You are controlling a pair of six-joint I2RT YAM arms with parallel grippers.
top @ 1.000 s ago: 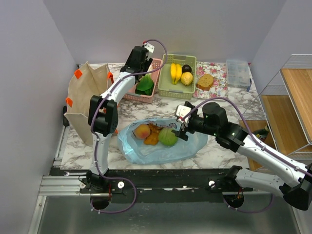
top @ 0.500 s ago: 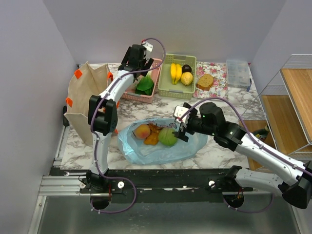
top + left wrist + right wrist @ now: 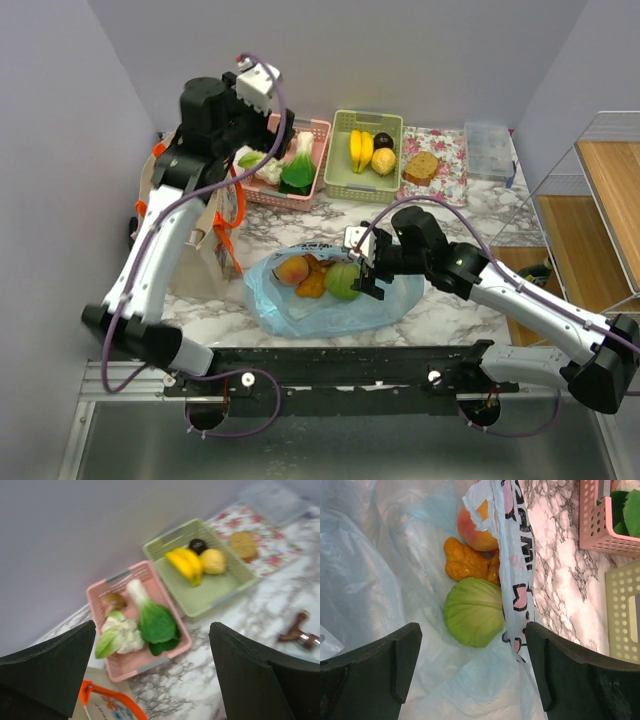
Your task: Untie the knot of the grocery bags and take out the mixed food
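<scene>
The light blue plastic bag (image 3: 330,305) lies open and flat on the marble table; no knot shows. Its printed handle strip (image 3: 515,570) hangs loose. On the bag lie a green cabbage (image 3: 343,282), a peach (image 3: 291,270) and orange pieces (image 3: 312,281). In the right wrist view the cabbage (image 3: 472,611) sits below the peach (image 3: 477,530) and the orange pieces (image 3: 465,560). My right gripper (image 3: 362,272) is open and empty, above and just right of the cabbage. My left gripper (image 3: 262,150) is open and empty, raised above the pink basket (image 3: 150,662).
The pink basket (image 3: 285,200) holds leafy greens and a cauliflower. A green basket (image 3: 360,195) holds bananas (image 3: 360,150). A bread slice (image 3: 422,167) lies on a floral mat. The beige tote (image 3: 203,255) stands at left, a clear box (image 3: 487,135) at back right, a wire shelf (image 3: 600,200) at right.
My left arm has lifted up. My right gripper has come down a little, closer to the cabbage.
</scene>
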